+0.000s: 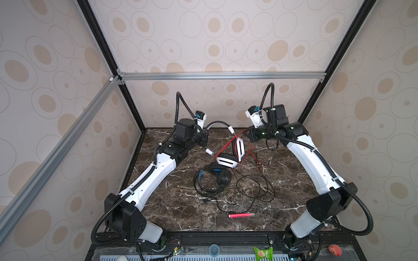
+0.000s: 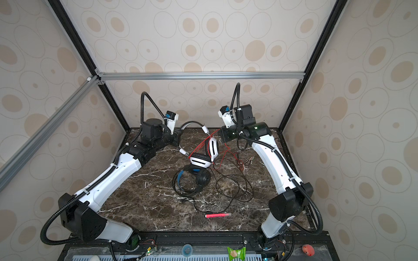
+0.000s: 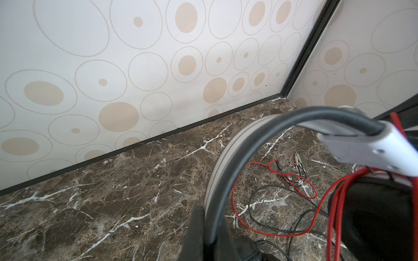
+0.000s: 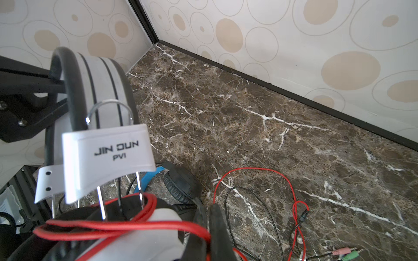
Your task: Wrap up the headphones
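Note:
The white headphones [image 1: 226,161] with black stripes hang above the marble table [image 1: 172,203] at the back middle. My left gripper [image 1: 207,130] is shut on their grey band [image 3: 226,158], seen close in the left wrist view. My right gripper [image 1: 246,132] is shut on the thin red cord [image 4: 126,226] beside an earcup; loops of the cord lie over that cup. The black headphones [image 1: 222,177] with a blue-lined band lie flat just in front, their black cord [image 1: 255,189] looped loosely on the table. Both top views show the same, with the white headphones [image 2: 200,161] above the black headphones [image 2: 202,177].
A pink-red pen [image 1: 241,215] lies near the front middle. The red cord's slack and its pink and green plugs [image 3: 298,158] trail on the table toward the right arm. Patterned walls close in the back and sides.

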Controlling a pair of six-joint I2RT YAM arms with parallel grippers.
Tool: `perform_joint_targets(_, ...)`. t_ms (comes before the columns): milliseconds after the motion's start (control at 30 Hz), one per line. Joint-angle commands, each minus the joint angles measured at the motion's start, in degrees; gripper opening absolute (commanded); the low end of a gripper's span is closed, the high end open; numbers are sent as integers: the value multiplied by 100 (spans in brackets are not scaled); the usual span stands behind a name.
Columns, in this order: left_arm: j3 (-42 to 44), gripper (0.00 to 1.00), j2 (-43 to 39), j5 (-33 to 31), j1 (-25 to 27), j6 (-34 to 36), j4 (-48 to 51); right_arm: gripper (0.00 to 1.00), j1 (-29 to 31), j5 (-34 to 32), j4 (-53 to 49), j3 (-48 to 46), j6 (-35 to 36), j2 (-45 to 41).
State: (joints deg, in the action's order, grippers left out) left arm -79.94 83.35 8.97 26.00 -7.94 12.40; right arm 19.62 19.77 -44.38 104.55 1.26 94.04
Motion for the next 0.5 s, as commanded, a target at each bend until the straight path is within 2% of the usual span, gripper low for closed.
perform_joint_targets(0, -386, 0, -282, 460, -29, -161, -217, 4, -242, 37, 434, -123, -160, -225)
perform_joint_targets(467, -1122, 0, -101, 802, -25, -167, -73, 16, -327, 536, 1034, -540, 174, -309)
